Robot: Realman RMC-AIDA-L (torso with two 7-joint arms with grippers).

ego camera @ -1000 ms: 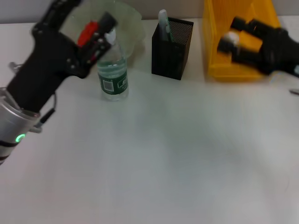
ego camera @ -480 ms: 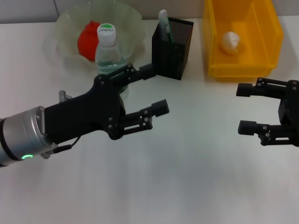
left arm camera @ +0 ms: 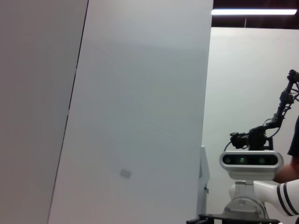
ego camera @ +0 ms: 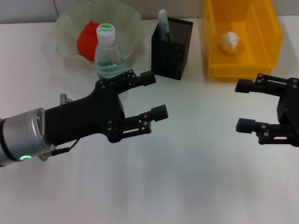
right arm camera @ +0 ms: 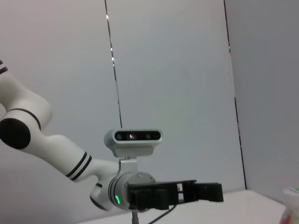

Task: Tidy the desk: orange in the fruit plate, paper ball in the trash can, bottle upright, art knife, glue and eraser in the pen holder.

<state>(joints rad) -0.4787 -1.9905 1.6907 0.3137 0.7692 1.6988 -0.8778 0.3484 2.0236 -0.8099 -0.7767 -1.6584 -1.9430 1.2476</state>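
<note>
The orange [ego camera: 85, 39] lies in the pale green fruit plate [ego camera: 128, 16] at the back left. Just in front of it the bottle [ego camera: 109, 58] stands upright. The black mesh pen holder [ego camera: 173, 45] has a pale stick-like item [ego camera: 163, 21] poking out; I cannot tell whether it is the art knife or the glue, and the eraser is hidden. The paper ball [ego camera: 230, 41] rests inside the yellow trash can [ego camera: 212, 44]. My left gripper [ego camera: 155, 95] hovers open and empty in front of the bottle. My right gripper [ego camera: 242, 105] hangs open in front of the trash can.
The white table [ego camera: 187, 177] stretches bare in front of both grippers. The right wrist view shows my left gripper [right arm camera: 175, 196] and the left arm's wrist camera [right arm camera: 133, 136] against a grey wall. The left wrist view shows wall, my right arm with its wrist camera, another robot arm and part of a person.
A second ago the left gripper was at the bottle's top and the right gripper was over the trash can. Both have drawn back over the table; in the last half second they barely moved.
</note>
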